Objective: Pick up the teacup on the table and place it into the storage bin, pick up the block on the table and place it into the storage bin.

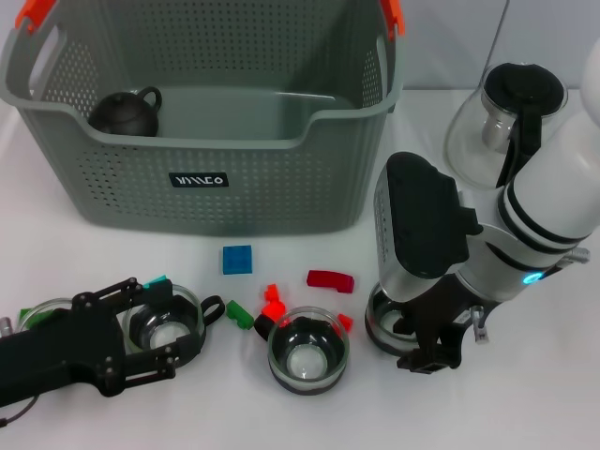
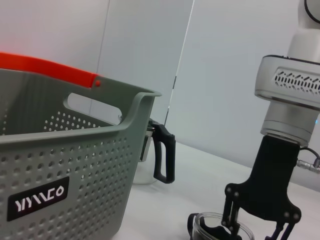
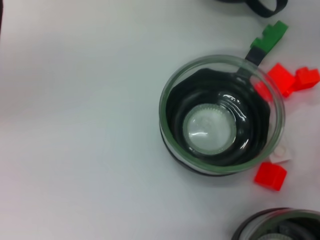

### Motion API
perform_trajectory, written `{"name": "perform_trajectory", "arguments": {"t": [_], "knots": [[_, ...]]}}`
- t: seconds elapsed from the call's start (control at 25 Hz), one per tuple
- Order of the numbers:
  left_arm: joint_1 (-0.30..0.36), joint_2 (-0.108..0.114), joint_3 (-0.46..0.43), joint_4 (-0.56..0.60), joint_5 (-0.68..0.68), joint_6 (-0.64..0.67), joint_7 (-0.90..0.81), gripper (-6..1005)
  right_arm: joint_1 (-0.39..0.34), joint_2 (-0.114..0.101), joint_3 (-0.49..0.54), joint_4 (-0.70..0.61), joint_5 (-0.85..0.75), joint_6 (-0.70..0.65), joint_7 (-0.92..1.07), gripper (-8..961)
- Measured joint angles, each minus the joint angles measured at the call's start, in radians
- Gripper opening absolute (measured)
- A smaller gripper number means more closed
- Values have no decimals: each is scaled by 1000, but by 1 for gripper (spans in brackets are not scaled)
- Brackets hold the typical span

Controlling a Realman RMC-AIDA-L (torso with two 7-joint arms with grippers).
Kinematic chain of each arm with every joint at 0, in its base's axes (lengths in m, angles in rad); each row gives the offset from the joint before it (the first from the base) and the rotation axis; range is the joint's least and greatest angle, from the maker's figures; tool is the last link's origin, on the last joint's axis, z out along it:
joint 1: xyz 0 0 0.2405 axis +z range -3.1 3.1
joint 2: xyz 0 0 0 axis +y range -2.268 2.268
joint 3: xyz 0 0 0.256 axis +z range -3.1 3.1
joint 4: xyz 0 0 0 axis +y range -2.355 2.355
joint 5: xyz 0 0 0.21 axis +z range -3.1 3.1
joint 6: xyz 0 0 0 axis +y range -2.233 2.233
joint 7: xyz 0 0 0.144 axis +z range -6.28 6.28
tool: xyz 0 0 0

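Note:
Several glass teacups stand on the white table. My left gripper (image 1: 157, 323) lies low at the near left, open, its fingers above one teacup (image 1: 173, 330). My right gripper (image 1: 433, 345) (image 2: 257, 227) points down at the near right, closing, over the rim of another teacup (image 1: 384, 323) (image 2: 220, 230). A third teacup (image 1: 307, 352) (image 3: 222, 117) stands between them. Blocks lie scattered: blue (image 1: 237, 259), dark red (image 1: 330, 279), red (image 1: 273, 302) (image 3: 287, 77), green (image 1: 239, 312) (image 3: 270, 35). The grey storage bin (image 1: 216, 178) (image 2: 75, 165) stands behind them.
A black teapot (image 1: 127, 112) sits inside the bin at its left. A glass pot with a black handle (image 1: 511, 117) (image 2: 160, 155) stands right of the bin. Another glass cup (image 1: 37, 314) is at the far left, with a teal block (image 1: 155, 280) nearby.

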Motion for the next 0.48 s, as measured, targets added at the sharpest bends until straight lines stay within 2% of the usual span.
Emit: {"name": "perform_trajectory", "arguments": {"t": [0.32, 0.48], "knots": [[-4, 0, 0, -5, 0, -13, 0, 824, -2, -4, 18, -6, 9, -13, 10, 393], [-1, 0, 0, -6, 0, -13, 0, 824, -4, -7, 65, -35, 20, -58, 7, 205]]}}
